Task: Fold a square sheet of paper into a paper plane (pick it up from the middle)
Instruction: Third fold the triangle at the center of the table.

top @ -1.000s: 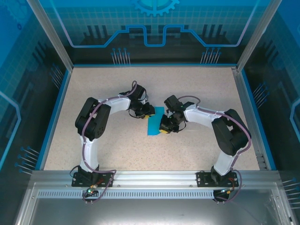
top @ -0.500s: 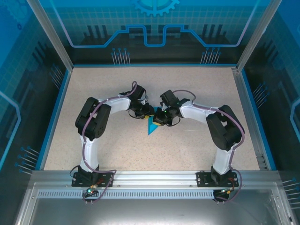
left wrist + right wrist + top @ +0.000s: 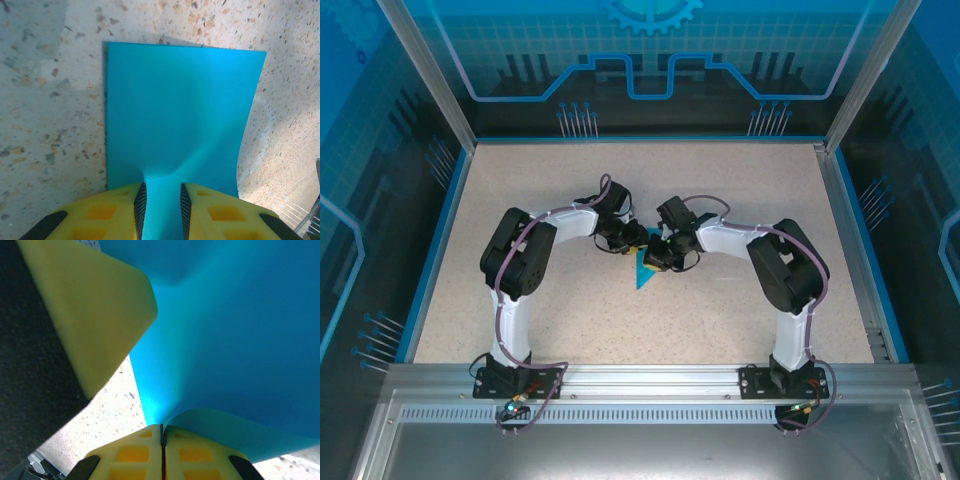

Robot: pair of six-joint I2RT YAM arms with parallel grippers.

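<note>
The square sheet of paper point(image 3: 642, 275) shows from above as a narrow turquoise wedge on the speckled table, mostly hidden under the two wrists. My left gripper point(image 3: 636, 240) is at its far edge. In the left wrist view the sheet point(image 3: 175, 110) lies mostly flat, and a raised ridge of it runs up between my left gripper point(image 3: 162, 210), which is part open. My right gripper point(image 3: 656, 256) sits close beside the left. Its jaws point(image 3: 162, 432) are pressed together on an edge of the paper point(image 3: 240, 340), which curls over the right finger. A left finger point(image 3: 95, 315) looms close by.
The speckled table point(image 3: 570, 320) has a blue raised rim point(image 3: 440, 240) on the sides and back. An aluminium rail point(image 3: 650, 375) carrying both arm bases runs along the near edge. Transparent blue walls enclose the cell.
My right gripper has swung left toward the left gripper, carrying its edge of the paper over. The visible paper has shrunk from a rectangle to a narrow wedge. The left arm has stayed put.
</note>
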